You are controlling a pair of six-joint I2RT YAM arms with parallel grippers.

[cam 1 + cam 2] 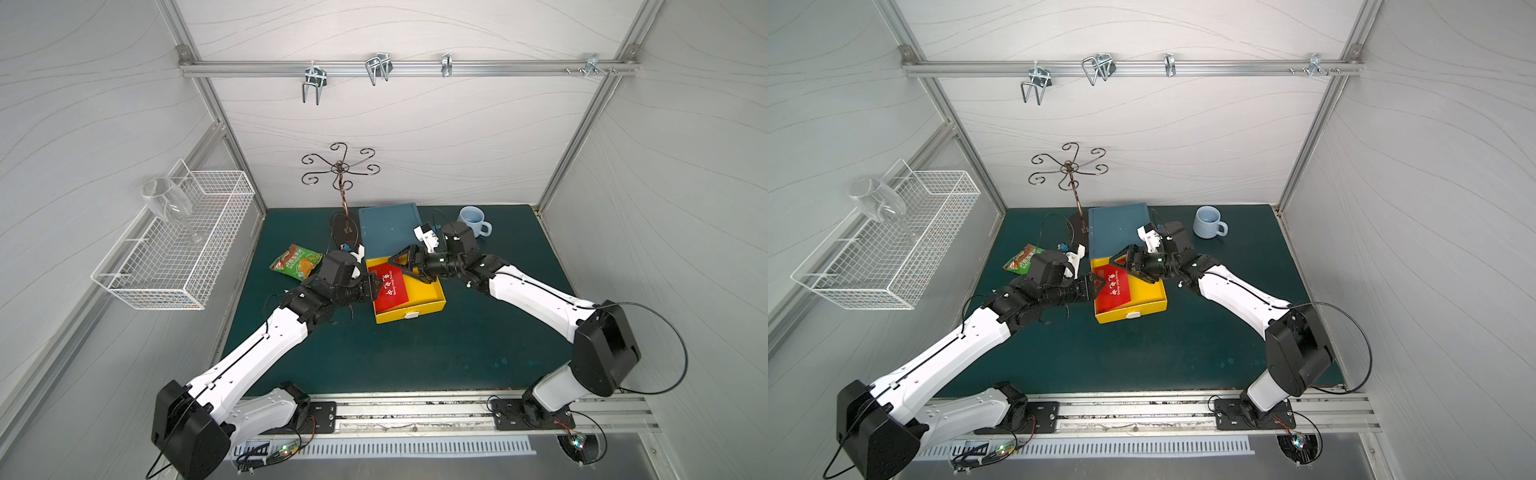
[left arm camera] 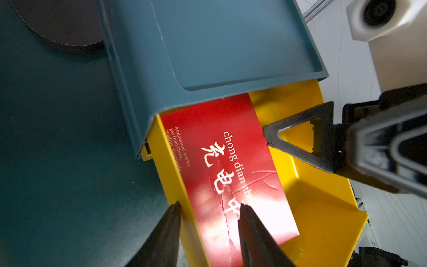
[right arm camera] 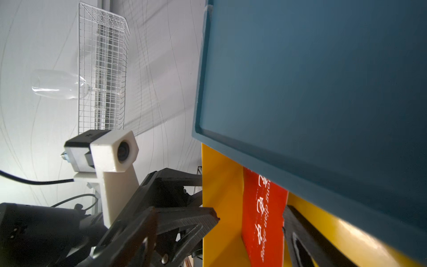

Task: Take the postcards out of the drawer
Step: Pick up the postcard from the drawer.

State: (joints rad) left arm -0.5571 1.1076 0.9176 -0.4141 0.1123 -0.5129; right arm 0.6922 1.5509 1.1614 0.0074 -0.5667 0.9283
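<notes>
Blue housing (image 1: pixel 388 226) overhangs the red postcard (image 1: pixel 390 289); right end effector (image 1: pixel 398 267) spread wide; left end effector (image 2: pixel 209 208): grip unclear.

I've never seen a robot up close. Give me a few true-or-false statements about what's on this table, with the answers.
1. The yellow drawer is pulled out of the blue case. True.
2. A red card lies in the drawer. True.
3. The mug sits in the wire basket. False: it stands on the table; a glass is in the basket.
4. The snack packet is in the drawer. False: it lies on the table, beside the left arm.
5. The right gripper is shut. False: its jaws stand open at the card.
</notes>
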